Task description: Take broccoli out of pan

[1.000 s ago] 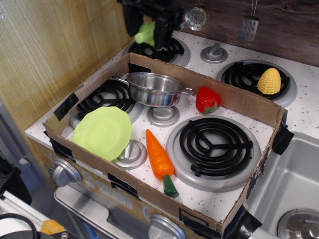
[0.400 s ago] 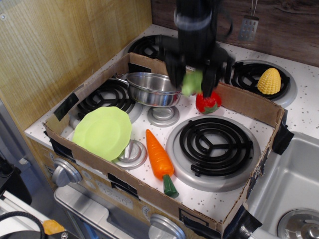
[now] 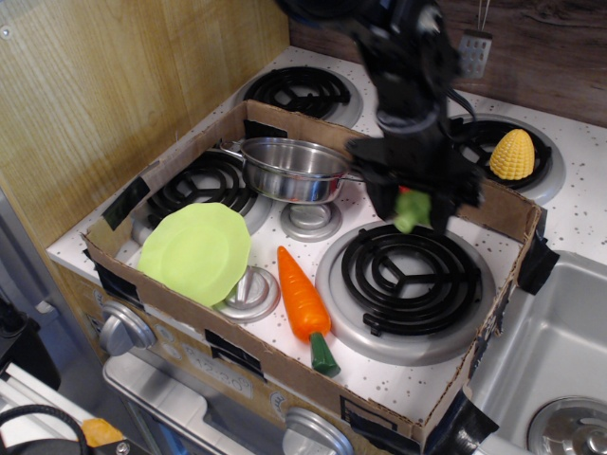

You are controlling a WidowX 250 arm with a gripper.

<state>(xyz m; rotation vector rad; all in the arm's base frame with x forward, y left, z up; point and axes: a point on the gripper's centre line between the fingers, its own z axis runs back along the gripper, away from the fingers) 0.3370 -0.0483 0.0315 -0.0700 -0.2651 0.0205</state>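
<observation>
The pale-green lumpy broccoli [image 3: 412, 212] is held between the black fingers of my gripper [image 3: 413, 204], above the far edge of the big right burner [image 3: 408, 276]. The gripper is shut on it. The shiny steel pan [image 3: 290, 168] stands empty partly on the front left burner inside the cardboard box, to the left of the gripper and apart from it. My arm comes down from the top of the view and hides the red pepper.
A cardboard box wall [image 3: 493, 204] rings the stove top. Inside lie a lime-green plate [image 3: 195, 251] and an orange carrot [image 3: 303, 303]. A yellow corn cob [image 3: 512, 154] sits on the back right burner. A sink [image 3: 555, 355] is at the right.
My gripper carried the broccoli from the back left burner, past the pan's right side, to the right and forward. It now hangs lower over the big right burner.
</observation>
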